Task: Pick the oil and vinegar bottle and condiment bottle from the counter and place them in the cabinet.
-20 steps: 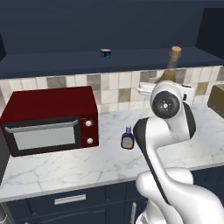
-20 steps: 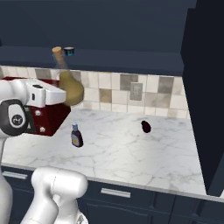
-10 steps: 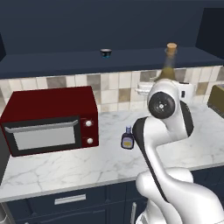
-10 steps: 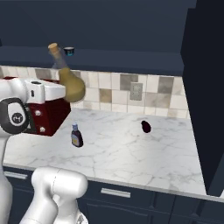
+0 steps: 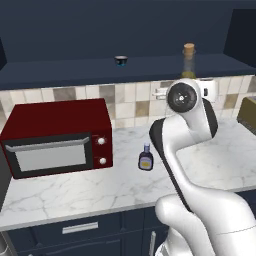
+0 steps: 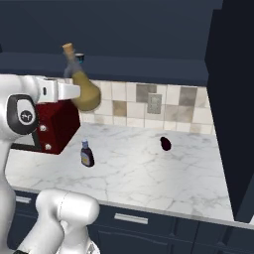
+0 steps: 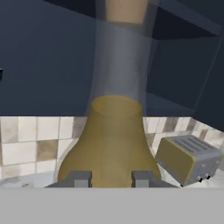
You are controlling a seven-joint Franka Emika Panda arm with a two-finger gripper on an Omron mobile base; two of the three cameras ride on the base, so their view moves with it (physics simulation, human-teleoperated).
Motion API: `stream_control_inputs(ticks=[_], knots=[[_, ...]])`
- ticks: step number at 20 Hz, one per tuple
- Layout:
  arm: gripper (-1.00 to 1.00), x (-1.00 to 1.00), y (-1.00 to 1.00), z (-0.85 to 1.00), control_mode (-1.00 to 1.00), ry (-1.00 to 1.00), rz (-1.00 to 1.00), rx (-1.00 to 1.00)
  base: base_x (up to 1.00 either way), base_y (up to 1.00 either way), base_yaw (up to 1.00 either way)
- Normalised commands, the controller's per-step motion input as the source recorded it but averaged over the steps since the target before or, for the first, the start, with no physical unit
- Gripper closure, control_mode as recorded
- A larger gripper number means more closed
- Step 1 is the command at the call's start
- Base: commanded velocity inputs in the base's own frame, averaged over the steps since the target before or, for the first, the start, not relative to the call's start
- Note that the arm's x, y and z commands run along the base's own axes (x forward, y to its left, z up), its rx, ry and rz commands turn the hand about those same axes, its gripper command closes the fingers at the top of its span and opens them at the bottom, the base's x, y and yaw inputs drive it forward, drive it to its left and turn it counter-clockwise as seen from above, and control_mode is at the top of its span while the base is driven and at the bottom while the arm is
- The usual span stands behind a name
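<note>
The fingers (image 7: pixel 81 178) pinch the flask (image 6: pixel 85 93) low on its belly, lifting it toward the cabinet (image 6: pixel 139 67). Next, it must go up onto the ledge.

small dark cup (image 5: pixel 120 60) on cabinet (image 5: pixel 100 67) ledge, open ledge beside it

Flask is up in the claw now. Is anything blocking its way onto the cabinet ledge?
Nothing visible blocks it. The claw is shut on the oil and vinegar bottle, held tilted in front of the cabinet ledge. A tiny dark cup sits on the ledge, off to one side, nearer the microwave.
</note>
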Motion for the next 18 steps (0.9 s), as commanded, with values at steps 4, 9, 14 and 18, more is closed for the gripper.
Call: stream_control_inputs(ticks=[4,9,14,18], knots=[[1.0,0.0,0.0,0.35,-1.0,0.11,0.0,0.0,0.0,0.0,0.0],[1.0,0.0,0.0,0.42,-1.0,0.02,0.0,0.0,0.0,0.0,0.0],[1.0,0.0,0.0,0.2,-1.0,0.0,0.0,0.0,0.0,0.0,0.0],[1.0,0.03,0.0,0.0,-1.0,0.0,0.0,0.0,0.0,0.0,0.0]])
